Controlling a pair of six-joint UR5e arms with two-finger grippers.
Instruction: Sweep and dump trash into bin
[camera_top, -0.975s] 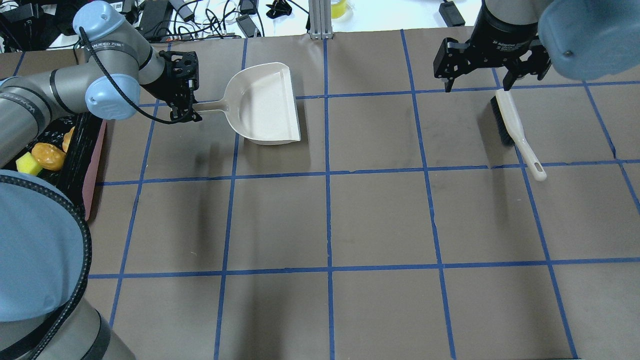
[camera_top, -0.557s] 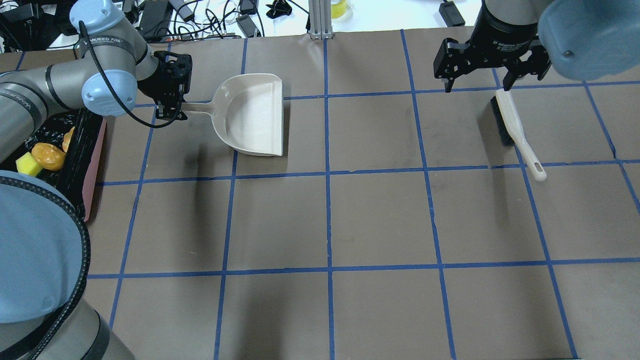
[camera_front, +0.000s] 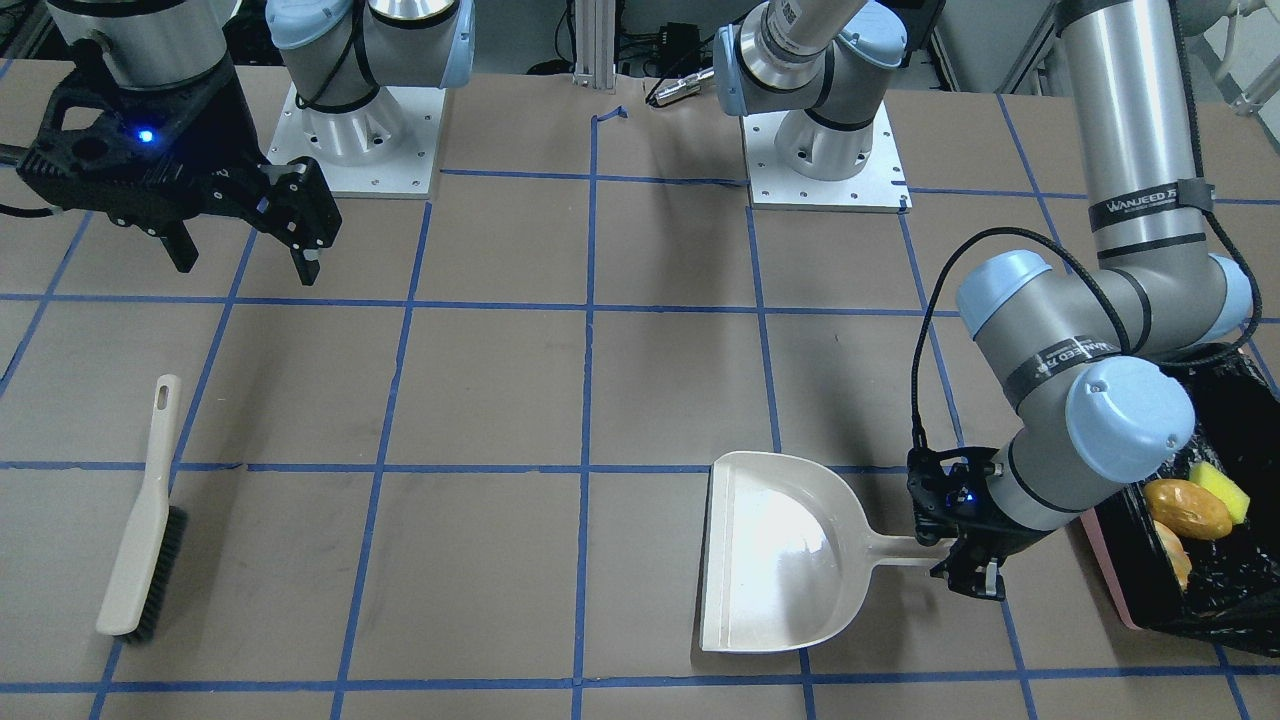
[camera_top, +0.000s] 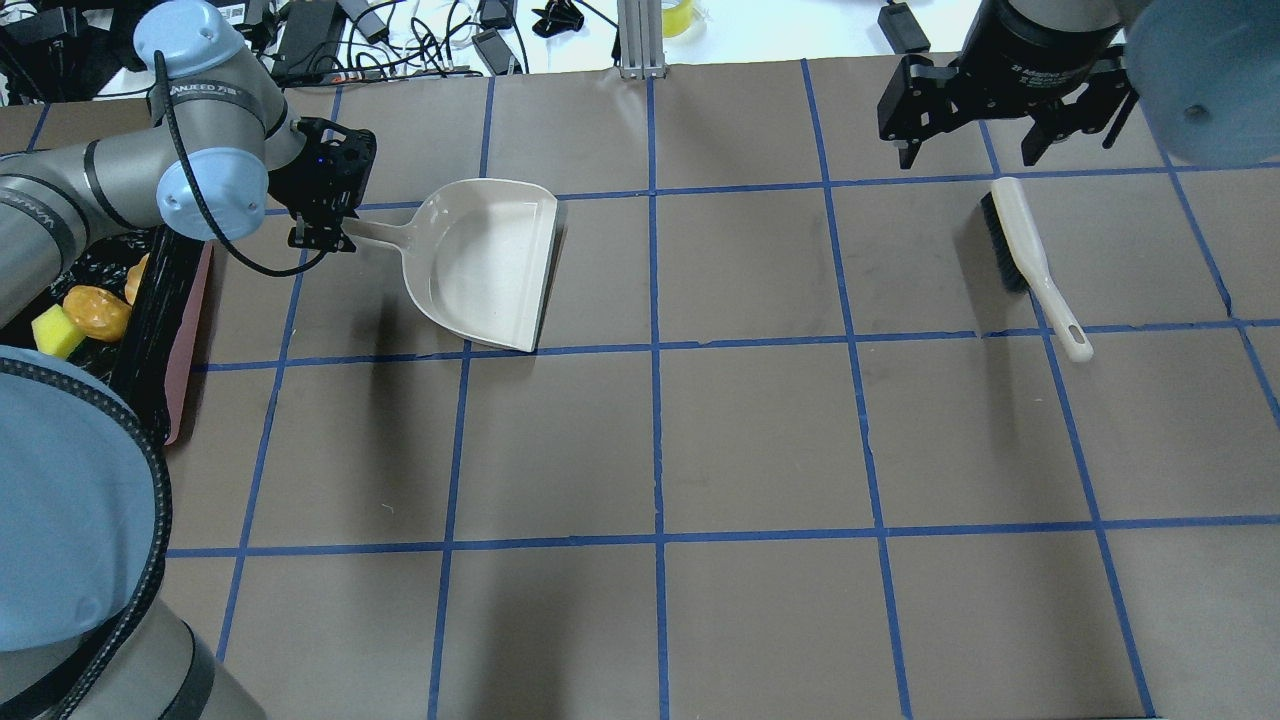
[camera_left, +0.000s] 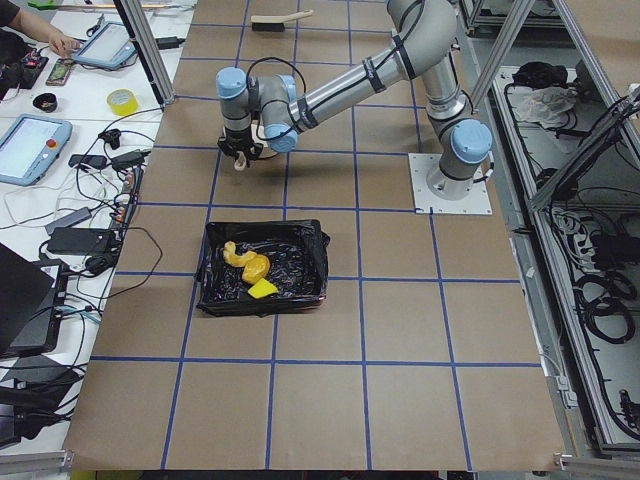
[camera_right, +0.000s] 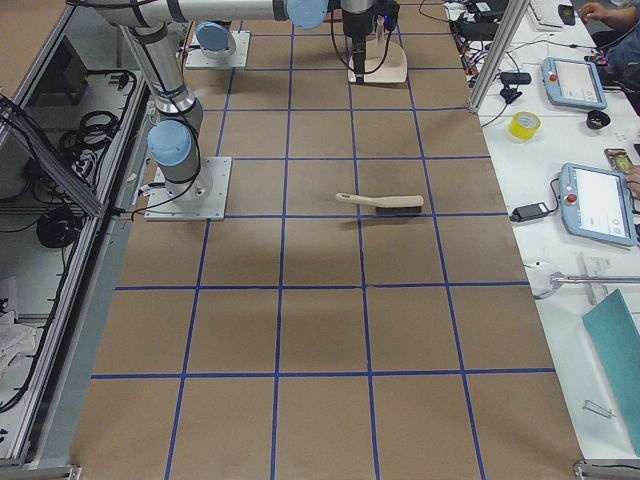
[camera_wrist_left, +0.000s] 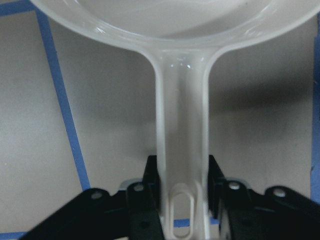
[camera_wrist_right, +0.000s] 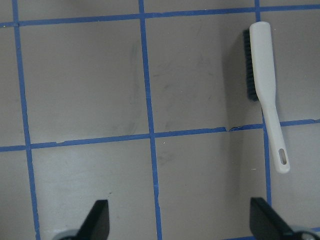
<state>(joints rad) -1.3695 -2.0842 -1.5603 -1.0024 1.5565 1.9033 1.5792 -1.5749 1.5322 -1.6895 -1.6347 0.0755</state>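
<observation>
The trash lies in the black-lined pink bin (camera_top: 188, 340) (camera_front: 1112, 578) (camera_left: 300, 262) at the table's left end: an orange-brown lump (camera_top: 97, 312) (camera_front: 1188, 508), a yellow wedge (camera_top: 55, 332) (camera_front: 1220, 492) and a pale crescent (camera_front: 1172, 553). My left gripper (camera_top: 322, 232) (camera_front: 965, 570) (camera_wrist_left: 182, 200) is shut on the handle of the beige dustpan (camera_top: 490, 262) (camera_front: 775, 550) (camera_wrist_left: 175, 20), which is empty and just right of the bin. My right gripper (camera_top: 970, 155) (camera_front: 245, 265) (camera_wrist_right: 182, 225) hangs open above the table, apart from the brush (camera_top: 1030, 262) (camera_front: 145, 520) (camera_wrist_right: 264, 90).
The brush lies flat on the brown paper at the far right, handle toward the robot. Cables and gear (camera_top: 400, 35) crowd the far edge. Tablets and a tape roll (camera_right: 525, 125) sit on the side bench, where a person's hand (camera_right: 590, 12) shows.
My left gripper has drawn the dustpan to the left and a little nearer, turning its open lip. My right gripper has moved farther from the brush, still open.
</observation>
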